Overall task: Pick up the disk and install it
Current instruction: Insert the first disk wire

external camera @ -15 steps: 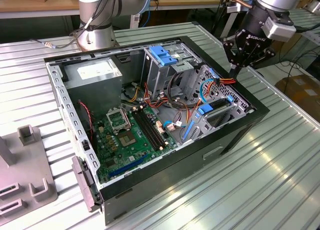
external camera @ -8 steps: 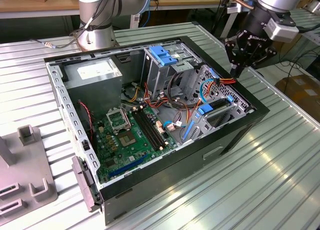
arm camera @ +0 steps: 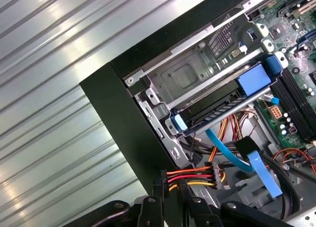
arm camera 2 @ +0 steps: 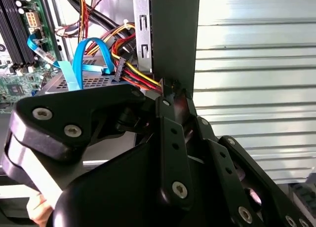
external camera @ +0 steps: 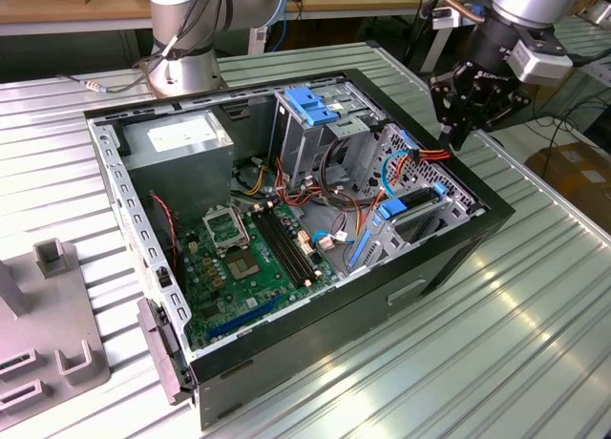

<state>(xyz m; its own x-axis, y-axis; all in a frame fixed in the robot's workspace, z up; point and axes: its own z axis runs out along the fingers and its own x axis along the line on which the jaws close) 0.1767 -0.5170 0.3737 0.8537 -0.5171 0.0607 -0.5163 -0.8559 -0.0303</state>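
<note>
Finding the disk [arm camera: 217, 101] sitting in its blue bracket [arm camera: 254, 80] inside the corner bay of the case [arm camera: 114, 111]. Hovering the gripper [external camera: 450, 135] just beside it, jaws still part open at the plug [arm camera 2: 170, 84] of the red-and-yellow cable [arm camera: 197, 175]. Risking a tugged or snagged wire, the blue ribbon cable [arm camera: 264, 173] lying close. Working tight against the case's black rim, open worktop [arm camera: 49, 89] stretching beyond.

Open computer case [external camera: 430, 291] on ribbed metal table [external camera: 535, 363]. Inside: motherboard [external camera: 258, 258], grey power-supply box [external camera: 181, 143], blue-latched drive cage [external camera: 298, 148], red-yellow power cable [arm camera: 197, 176], blue SATA cable [arm camera: 265, 175]. Grey fixture [external camera: 48, 334] at exterior view's left.
</note>
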